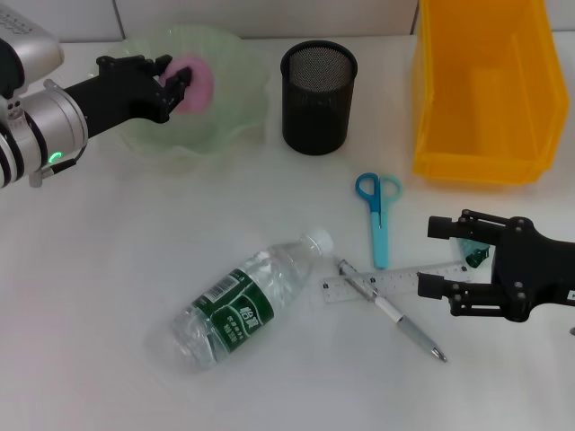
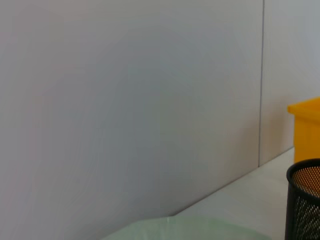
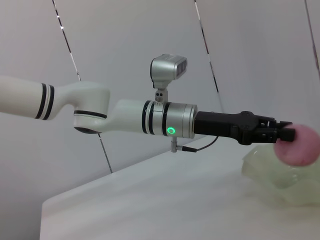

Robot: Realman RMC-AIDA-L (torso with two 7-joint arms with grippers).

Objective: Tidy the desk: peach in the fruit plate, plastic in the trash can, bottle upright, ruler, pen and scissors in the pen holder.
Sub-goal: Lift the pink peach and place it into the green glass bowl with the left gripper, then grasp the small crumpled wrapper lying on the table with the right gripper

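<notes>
While the left gripper (image 1: pixel 176 83) reaches over the near rim of the pale green fruit plate (image 1: pixel 243 117), its jaws are closed on the pink peach (image 1: pixel 199 83), which sits above the plate's hollow; whether the peach touches the plate is hard to tell. Just beside the plate stands the black mesh pen holder (image 1: pixel 319 97), upright and well apart from the yellow trash can (image 1: pixel 485 144) at the far right edge of the counter (image 1: pixel 90 296).

Nearer the robot, the water bottle (image 1: pixel 247 301) lies on its side, cap toward the ruler (image 1: pixel 395 281). A pen (image 1: pixel 393 312) lies across the ruler, and blue scissors (image 1: pixel 378 215) lie just beyond them, blades pointing at the ruler. Open counter spreads left of the bottle.

The right gripper (image 1: pixel 449 260) hovers at the ruler's right end, jaws wide, with a small green piece of plastic (image 1: pixel 474 254) between them.
</notes>
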